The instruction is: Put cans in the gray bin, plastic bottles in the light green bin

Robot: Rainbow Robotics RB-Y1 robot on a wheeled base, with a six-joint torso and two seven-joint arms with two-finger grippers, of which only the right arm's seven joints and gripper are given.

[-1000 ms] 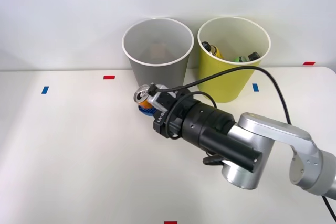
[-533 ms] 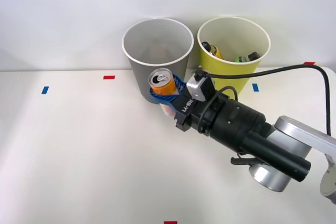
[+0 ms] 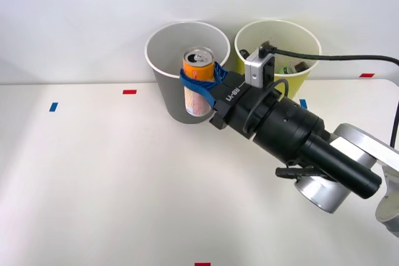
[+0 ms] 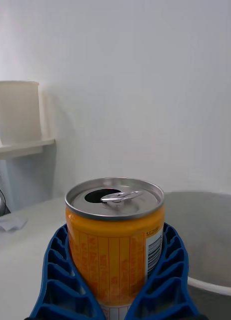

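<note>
the slim round metal can with the orange top and pinkish-white body (image 3: pixel 198 82) has come up off the white table (image 3: pixel 93 185) in the last second and now hangs upright at the rim of the tall gray bin with the white rim (image 3: pixel 163 85), on the side nearest the robot. the right gripper (image 3: pixel 199 83) has its blue ribbed fingers (image 4: pixel 60 280) wrapped tight around the can's middle, and the open silver top with its pull tab shows above them in the wrist view. this looks like the last part of the carry: the can seems to need a little more travel over the gray mouth before it is let go. just beside it, toward the right edge of the table, stands the tall yellow-green bin with the white rim (image 3: pixel 283 95), and small dark-capped plastic bottles (image 3: pixel 298 66) already lie inside it. the two bins stand very close, so the wide black wrist could bump a rim. small red and blue tape marks (image 3: pixel 129 91) dot the table.
</note>
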